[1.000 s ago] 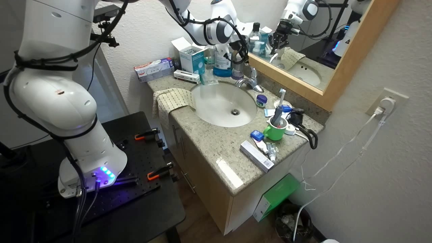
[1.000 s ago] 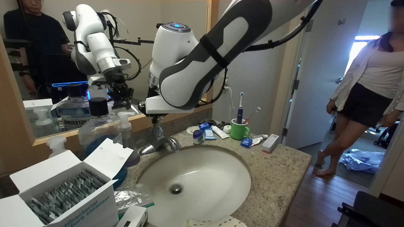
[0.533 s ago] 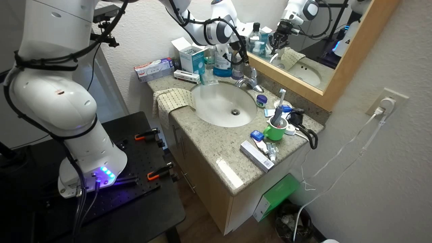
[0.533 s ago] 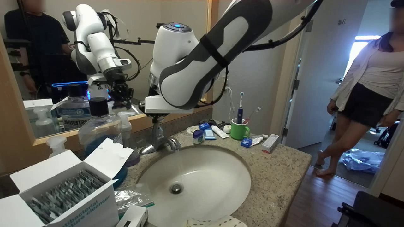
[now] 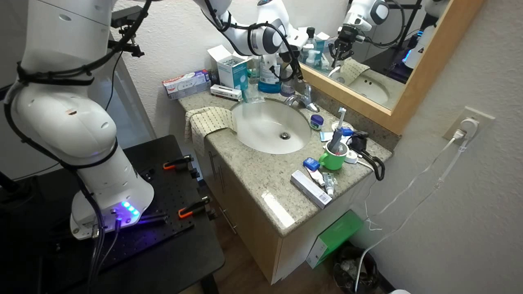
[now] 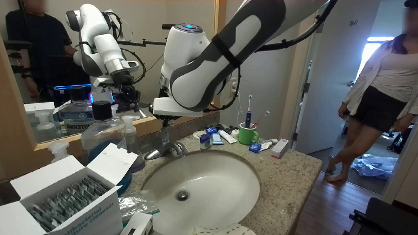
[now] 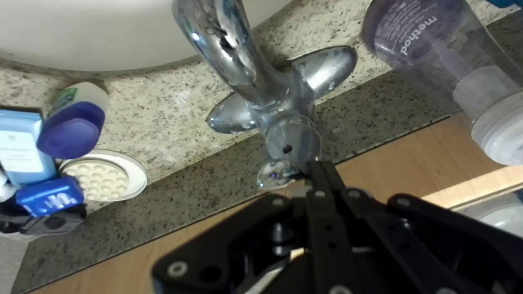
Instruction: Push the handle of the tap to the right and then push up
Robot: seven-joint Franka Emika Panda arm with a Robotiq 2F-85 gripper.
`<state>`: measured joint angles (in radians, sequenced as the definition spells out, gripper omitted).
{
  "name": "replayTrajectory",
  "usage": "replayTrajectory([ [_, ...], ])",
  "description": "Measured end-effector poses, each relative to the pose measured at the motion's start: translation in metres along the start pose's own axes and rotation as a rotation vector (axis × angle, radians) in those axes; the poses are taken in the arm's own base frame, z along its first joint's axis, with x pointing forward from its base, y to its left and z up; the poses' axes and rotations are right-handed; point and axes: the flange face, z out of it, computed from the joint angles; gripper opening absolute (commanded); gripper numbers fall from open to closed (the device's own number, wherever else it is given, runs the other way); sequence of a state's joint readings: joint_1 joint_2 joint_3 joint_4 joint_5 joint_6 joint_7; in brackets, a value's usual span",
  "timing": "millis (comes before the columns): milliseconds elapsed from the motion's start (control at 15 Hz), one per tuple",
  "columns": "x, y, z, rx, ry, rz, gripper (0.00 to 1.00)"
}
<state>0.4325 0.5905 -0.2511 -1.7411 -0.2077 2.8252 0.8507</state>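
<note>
The chrome tap (image 7: pixel 282 98) stands at the basin's back edge; it also shows in both exterior views (image 5: pixel 303 100) (image 6: pixel 166 148). Its short chrome handle (image 7: pixel 277 174) is the top part and points toward the mirror side in the wrist view. My gripper (image 7: pixel 320 165) is shut, its two black fingertips together with nothing between them. The fingertips lie right against the handle's side, on its right in the wrist view; actual contact is hard to tell. In an exterior view the gripper (image 6: pixel 166 122) is just above the tap, partly hiding the handle. A faint water stream falls from the spout.
The white basin (image 6: pixel 222 163) lies before the tap. A purple soap bottle (image 7: pixel 441 53) and a blue mouthwash bottle (image 5: pixel 269 77) stand beside it. A blue-lidded jar (image 7: pixel 73 122) is on the tap's other side. The mirror's wooden frame (image 5: pixel 351 92) is close behind the gripper.
The arm and shut gripper have shifted a little to the right in the second exterior view. The handle seems to have turned slightly the same way.
</note>
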Motion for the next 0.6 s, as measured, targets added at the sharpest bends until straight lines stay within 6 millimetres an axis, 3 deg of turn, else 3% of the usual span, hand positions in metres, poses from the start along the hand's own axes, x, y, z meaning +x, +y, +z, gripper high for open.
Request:
replayTrajectory([
  [200,0.004,0.017,0.002,-0.012,-0.007,0.03,0.01],
  [600,0.006,0.021,0.002,0.008,-0.014,0.085,0.01],
])
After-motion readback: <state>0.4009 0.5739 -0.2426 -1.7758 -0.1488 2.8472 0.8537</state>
